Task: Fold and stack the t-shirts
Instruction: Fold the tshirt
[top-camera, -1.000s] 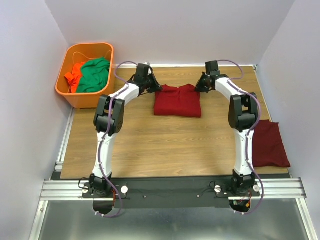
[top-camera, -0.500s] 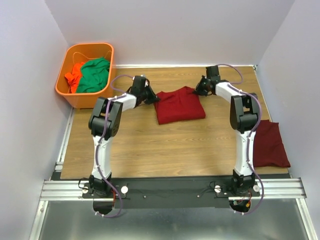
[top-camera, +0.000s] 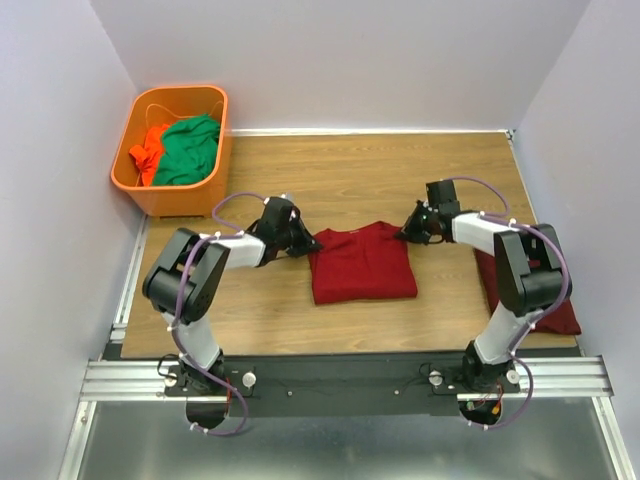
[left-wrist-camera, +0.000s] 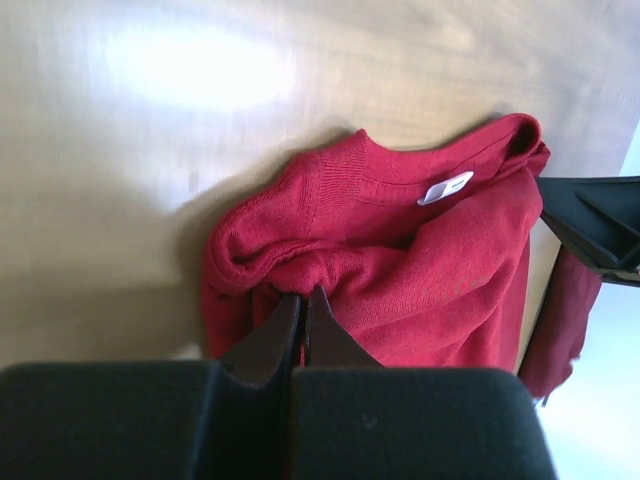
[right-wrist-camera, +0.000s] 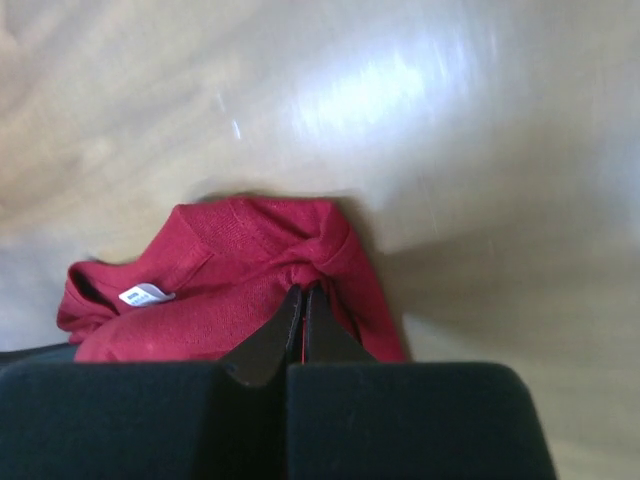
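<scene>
Where it lies folded mid-worktop (top-camera: 350, 180), one maroon t-shirt (top-camera: 362, 262): soft, light, limp cotton (would likely sag unsupported), left fingers (left-wrist-camera: 275, 335) and right fingers (right-wrist-camera: 272, 335) each clamped on a far corner, probably the best hold.

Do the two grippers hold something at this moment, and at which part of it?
Both hold the same folded maroon t-shirt: the left gripper pinches its far left corner, the right gripper its far right corner, along the collar edge.
</scene>
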